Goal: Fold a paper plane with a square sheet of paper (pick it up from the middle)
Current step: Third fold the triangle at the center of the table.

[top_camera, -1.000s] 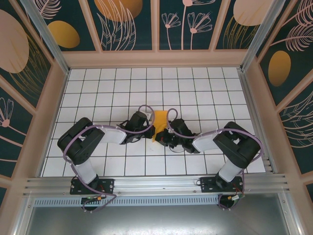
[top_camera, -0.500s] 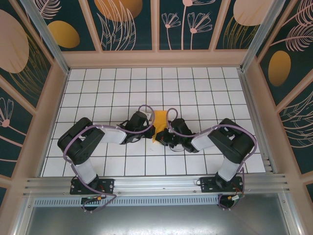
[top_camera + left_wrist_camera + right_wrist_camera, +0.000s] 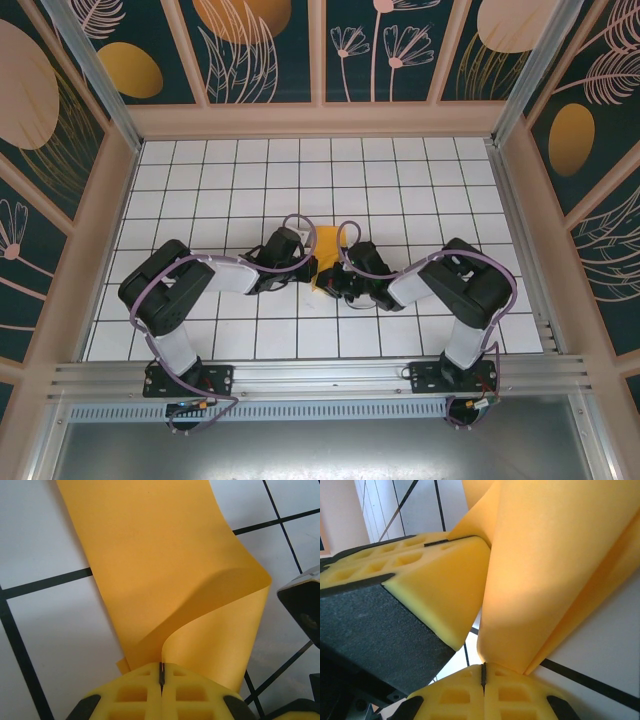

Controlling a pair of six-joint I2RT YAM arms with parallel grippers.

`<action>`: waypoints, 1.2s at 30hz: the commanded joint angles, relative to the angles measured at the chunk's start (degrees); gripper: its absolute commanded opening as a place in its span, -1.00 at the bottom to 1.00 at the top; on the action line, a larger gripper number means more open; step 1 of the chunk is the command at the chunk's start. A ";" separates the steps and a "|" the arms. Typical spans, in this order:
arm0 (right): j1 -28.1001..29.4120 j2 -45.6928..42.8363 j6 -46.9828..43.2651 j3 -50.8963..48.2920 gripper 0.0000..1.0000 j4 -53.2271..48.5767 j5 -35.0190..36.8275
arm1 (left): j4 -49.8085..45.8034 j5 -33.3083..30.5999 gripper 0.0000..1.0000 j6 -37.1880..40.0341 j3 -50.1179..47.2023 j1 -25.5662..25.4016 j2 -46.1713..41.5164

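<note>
The square sheet of paper (image 3: 328, 245) is orange-yellow and lies doubled over on the white grid table, between the two grippers. In the left wrist view the paper (image 3: 150, 555) curls up from the table into my left gripper (image 3: 161, 674), whose yellow fingers are shut on its edge. In the right wrist view a folded flap of the paper (image 3: 555, 555) runs down into my right gripper (image 3: 483, 676), also shut on it. From above, the left gripper (image 3: 306, 271) and the right gripper (image 3: 336, 281) nearly touch at the paper's near end. The paper plane is still being folded.
The white grid table (image 3: 200, 190) is fenced by a beige frame and dark patterned wall panels (image 3: 265, 45). A metal rail (image 3: 320, 378) runs along the near edge by the arm bases. The left gripper's yellow finger (image 3: 435, 580) sits close beside the right gripper.
The right arm's elbow has swung inward to the left. Both grippers and the paper have stayed almost in place, still shut.
</note>
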 commanded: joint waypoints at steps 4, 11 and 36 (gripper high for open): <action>-0.70 2.96 0.20 0.90 -0.92 -0.33 -1.54 | -5.98 -1.12 -1.00 -0.35 -0.83 -0.05 4.00; 0.04 -1.99 -1.28 1.20 -0.89 -2.77 -0.91 | -6.50 -1.16 -1.00 0.08 -0.32 0.00 4.11; -1.25 -9.35 -4.54 2.96 -0.89 -12.01 2.36 | -7.83 -0.77 -1.00 1.06 0.31 0.00 4.62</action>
